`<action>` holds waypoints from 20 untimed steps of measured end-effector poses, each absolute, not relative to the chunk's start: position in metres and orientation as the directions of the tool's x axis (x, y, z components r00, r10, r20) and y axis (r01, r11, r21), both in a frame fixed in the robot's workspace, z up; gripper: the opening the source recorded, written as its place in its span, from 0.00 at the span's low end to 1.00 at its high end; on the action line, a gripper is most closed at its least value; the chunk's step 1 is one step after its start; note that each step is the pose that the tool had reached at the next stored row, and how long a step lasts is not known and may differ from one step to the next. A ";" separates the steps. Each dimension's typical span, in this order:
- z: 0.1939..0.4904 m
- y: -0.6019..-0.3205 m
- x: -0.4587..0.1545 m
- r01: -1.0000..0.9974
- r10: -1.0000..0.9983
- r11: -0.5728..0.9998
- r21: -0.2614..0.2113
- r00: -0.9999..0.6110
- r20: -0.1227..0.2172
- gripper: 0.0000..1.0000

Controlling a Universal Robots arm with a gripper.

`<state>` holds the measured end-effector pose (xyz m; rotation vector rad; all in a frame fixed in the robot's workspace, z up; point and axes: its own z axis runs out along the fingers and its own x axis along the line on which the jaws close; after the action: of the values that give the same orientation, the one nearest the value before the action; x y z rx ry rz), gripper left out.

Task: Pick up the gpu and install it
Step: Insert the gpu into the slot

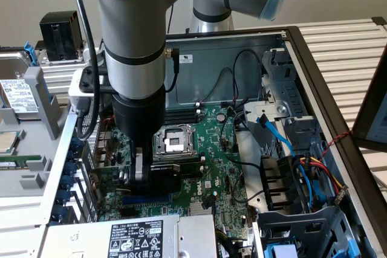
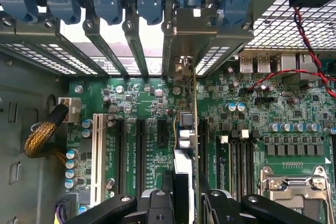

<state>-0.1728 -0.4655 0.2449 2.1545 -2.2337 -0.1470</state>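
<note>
The hand (image 1: 142, 170) is clamped on the gpu (image 2: 186, 129), holding it edge-down over a motherboard (image 1: 224, 143) slot by the case's rear edge. Pickup looks done; I can't tell if it's seated.

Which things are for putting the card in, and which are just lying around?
For the job: gripper, gripping the gpu; motherboard beneath it.
Just lying about: hard drive, black box, blue cable.

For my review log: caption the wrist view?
Claw holds black-shrouded green graphics card edge-on over green motherboard slots.
</note>
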 end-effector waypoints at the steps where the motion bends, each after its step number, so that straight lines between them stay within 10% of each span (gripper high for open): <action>1: 0.245 -0.466 -0.173 -0.995 -0.998 0.034 0.092 -0.038 -0.040 0.27; 20: 0.245 -0.466 -0.173 -0.995 -0.999 0.036 0.092 -0.039 -0.032 0.27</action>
<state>-0.1733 -0.4662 0.2451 2.1488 -2.2320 -0.1375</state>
